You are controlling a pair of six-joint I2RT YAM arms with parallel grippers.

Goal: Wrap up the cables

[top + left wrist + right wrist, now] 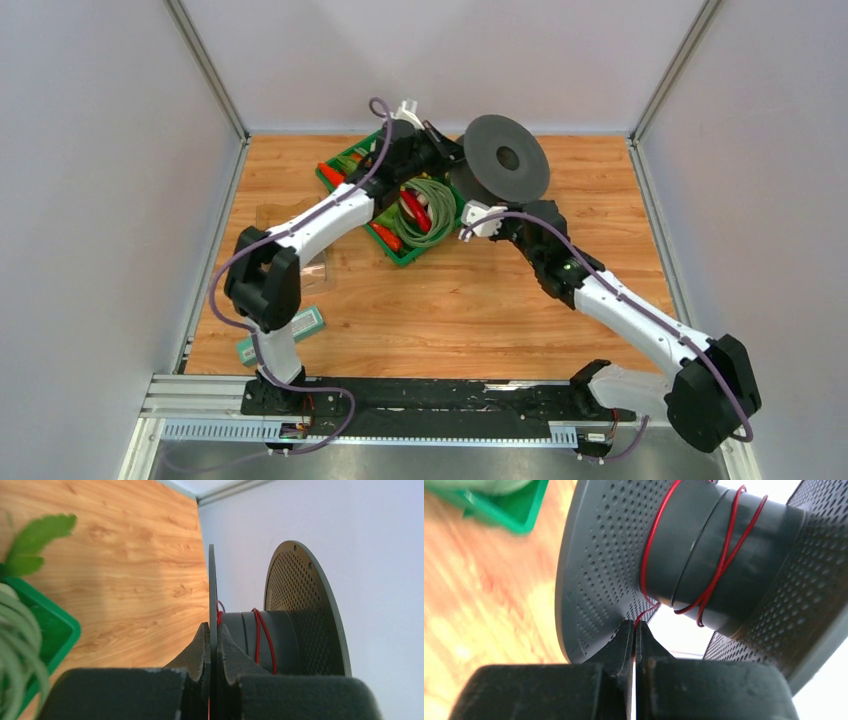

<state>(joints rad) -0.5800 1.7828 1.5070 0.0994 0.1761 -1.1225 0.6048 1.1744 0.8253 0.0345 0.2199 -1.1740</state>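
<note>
Starting at the left, we see the left hand (pixel 212 631) closed tight on the thin near flange (pixel 212 580) of the grey spool (pixel 505 158). Its two pads pinch the disc edge between them. From above, this hand meets the spool at about nine o'clock. The green tray (pixel 60 630) lies just beside it at roughly eight o'clock, resting on the worktop (pixel 450 310). We judge this grip is there to steady the spool, holding it up off the worktop while wire is laid on.

On the hub (pixel 285 635) between the two flanges sits the red wire (pixel 258 635). It makes only a few loose turns (one strand crosses another in the right wrist view), so we judge the winding is barely begun.

Further right, the right hand (pixel 635 629) comes in from about five o'clock of the spool. Its fingers are fully closed on the wire just below the hub. We think this pinch sits close to the spool so the thread-like strand can be led around under light tension and not go slack. The free length of wire beyond this hand is hidden from us.
</note>
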